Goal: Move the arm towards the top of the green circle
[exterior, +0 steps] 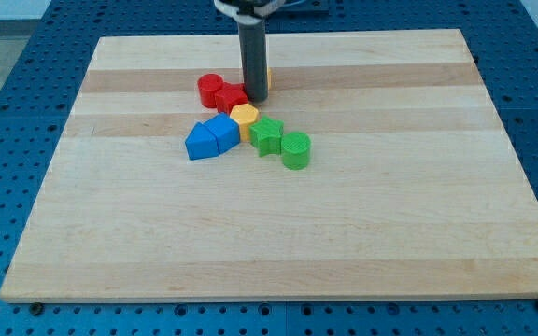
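Observation:
The green circle [296, 149] is a short green cylinder at the right end of a cluster of blocks near the board's middle. A green star [267, 134] touches it on its upper left. My tip [255, 97] stands above and to the left of the green circle, just right of the red blocks and above the yellow hexagon [244, 115]. The rod rises from the tip to the view's top edge.
A red cylinder [210, 89] and a second red block [231, 97] sit left of my tip. Two blue blocks [199, 141] [222, 132] lie left of the yellow hexagon. A bit of yellow-orange [269, 78] shows behind the rod. The wooden board [278, 233] rests on a blue perforated table.

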{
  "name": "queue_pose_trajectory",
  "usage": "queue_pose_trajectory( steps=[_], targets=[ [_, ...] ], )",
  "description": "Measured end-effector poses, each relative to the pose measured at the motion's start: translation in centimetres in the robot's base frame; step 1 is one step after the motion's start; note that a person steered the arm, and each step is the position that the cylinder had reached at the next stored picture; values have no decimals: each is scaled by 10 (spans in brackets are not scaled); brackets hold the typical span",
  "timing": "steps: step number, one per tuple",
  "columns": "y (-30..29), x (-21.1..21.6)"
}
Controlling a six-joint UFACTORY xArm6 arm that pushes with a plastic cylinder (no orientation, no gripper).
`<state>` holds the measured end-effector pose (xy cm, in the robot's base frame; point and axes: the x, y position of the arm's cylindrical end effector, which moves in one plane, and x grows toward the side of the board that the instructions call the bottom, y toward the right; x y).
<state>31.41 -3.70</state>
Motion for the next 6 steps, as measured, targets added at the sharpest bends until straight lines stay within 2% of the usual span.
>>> queue_pose_trajectory(
  steps=[1,3,4,5,6],
  targets=[
    [0,-29],
    [56,-28],
    [84,-56],
    [76,-75],
    [68,-34]
  ],
)
